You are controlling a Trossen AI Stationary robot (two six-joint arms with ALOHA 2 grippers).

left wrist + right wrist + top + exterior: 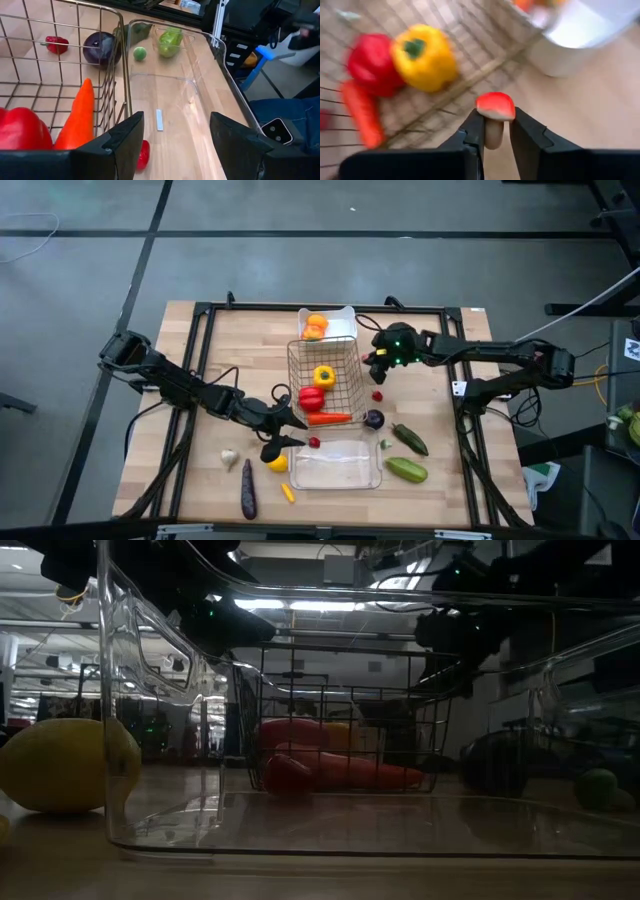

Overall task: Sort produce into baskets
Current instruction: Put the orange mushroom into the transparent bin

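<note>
Two pincers entered. Right pincer: clamped on a small red-capped, pale-stemmed piece, mushroom- or radish-like, gripped by the stem with the cap above the tips. It hangs beside the wire basket, on the side facing the right arm, near the white tray.

Left pincer: parted, holding nothing, well above the worktop at the gap between the wire basket and the clear tray, with a small red piece below its tips.

Wire basket contents: yellow pepper, red pepper, carrot.
White tray contents: orange pepper.
Clear tray contents: small red piece.

Loose on the worktop: round purple piece, two green cucumbers, long eggplant, lemon, garlic, small red piece near the right pincer.

Handling note, by judgement: the step in hand looks like carrying the gripped piece to a container. The grip sits low on a narrow stem, so the piece may pivot; best kept level, brought clear above the chosen rim, lowered well inside before the tips part, and kept away from the basket wires.
</note>
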